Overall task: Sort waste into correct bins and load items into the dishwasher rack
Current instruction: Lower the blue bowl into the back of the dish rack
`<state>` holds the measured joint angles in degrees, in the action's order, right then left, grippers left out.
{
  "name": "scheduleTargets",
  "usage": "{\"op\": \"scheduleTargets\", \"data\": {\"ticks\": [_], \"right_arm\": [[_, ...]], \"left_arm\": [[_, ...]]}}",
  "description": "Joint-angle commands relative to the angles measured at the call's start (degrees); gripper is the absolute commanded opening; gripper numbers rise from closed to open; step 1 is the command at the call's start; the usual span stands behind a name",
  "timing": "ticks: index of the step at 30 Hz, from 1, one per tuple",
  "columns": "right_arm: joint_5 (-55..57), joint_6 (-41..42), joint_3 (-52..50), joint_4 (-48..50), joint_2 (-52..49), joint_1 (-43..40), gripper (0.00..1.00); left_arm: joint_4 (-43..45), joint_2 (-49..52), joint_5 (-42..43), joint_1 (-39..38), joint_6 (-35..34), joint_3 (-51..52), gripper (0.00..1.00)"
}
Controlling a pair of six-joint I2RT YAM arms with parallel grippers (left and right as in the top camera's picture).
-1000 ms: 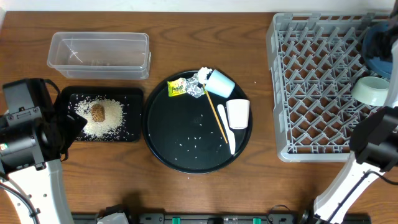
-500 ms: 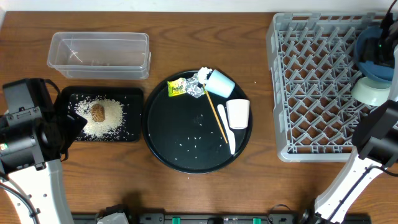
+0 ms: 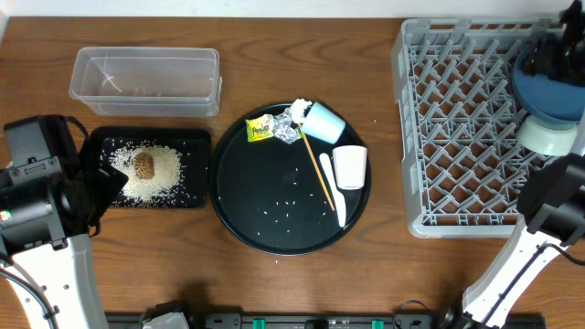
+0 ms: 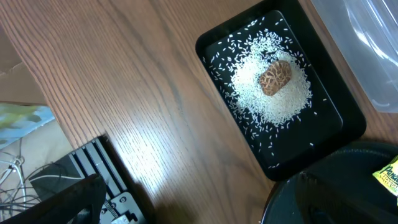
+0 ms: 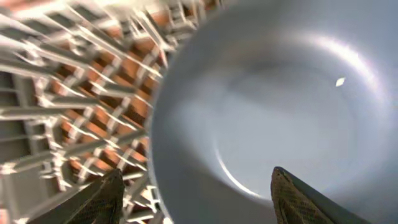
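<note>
Overhead: blue bowl (image 3: 551,91) now in rack (image 3: 457,137)

Our left arm (image 3: 37,196) sits folded at the left edge of the counter (image 3: 183,274), and the left gripper (image 3: 99,187) points right with its jaws spread wide and nothing between them. Our right arm (image 3: 548,215) rises from the near right and stretches to the far right corner. There the right gripper (image 5: 198,173) points down, its two fingers well apart and clamping nothing.

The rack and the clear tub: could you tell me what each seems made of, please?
The rack looks like matte grey moulded plastic, given its uniform lattice and pegs. The tub seems glossy clear plastic: the wood shows through it.
</note>
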<state>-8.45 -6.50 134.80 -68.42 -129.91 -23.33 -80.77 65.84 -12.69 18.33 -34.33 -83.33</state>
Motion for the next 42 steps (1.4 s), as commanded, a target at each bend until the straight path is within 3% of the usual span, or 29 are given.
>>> {"op": "scheduleTargets", "data": {"ticks": [1, 15, 17, 20, 21, 26, 30, 33, 42], "right_arm": [[-2.71, -1.64, 1.22, -1.57, -0.02, 0.28, 0.71], [4.44, -3.91, -8.22, 0.79, -0.61, 3.04, 0.69], [6.16, -3.89, -8.85, 1.2, -0.61, 3.85, 0.65], [9.94, -3.85, -9.64, 1.64, -0.61, 5.18, 0.43], [10.99, -3.85, -9.94, 1.79, -0.61, 5.62, 0.4], [14.1, -3.63, -11.32, 2.1, -0.61, 6.8, 0.41], [14.56, -3.19, -11.5, 1.99, -0.61, 6.8, 0.16], [14.51, -2.05, -11.5, 2.01, -0.61, 6.82, 0.03], [4.72, 0.72, -6.58, -0.22, 1.27, 6.8, 0.01]], "left_arm": [[-0.17, 0.0, -1.11, 0.31, -0.26, -0.26, 0.98], [-0.17, 0.0, -1.11, 0.31, -0.24, -0.26, 0.98], [-0.17, 0.0, -1.11, 0.31, -0.24, -0.26, 0.98], [-0.17, 0.02, -1.11, 0.31, -0.24, -0.26, 0.98], [-0.17, 0.0, -1.11, 0.31, -0.24, -0.26, 0.98], [-0.17, 0.0, -1.11, 0.31, -0.24, -0.26, 0.98], [-0.17, 0.0, -1.11, 0.31, -0.26, -0.26, 0.98], [-0.17, 0.02, -1.11, 0.31, -0.24, -0.26, 0.98], [-0.17, 0.0, -1.11, 0.31, -0.24, -0.26, 0.98]]}}
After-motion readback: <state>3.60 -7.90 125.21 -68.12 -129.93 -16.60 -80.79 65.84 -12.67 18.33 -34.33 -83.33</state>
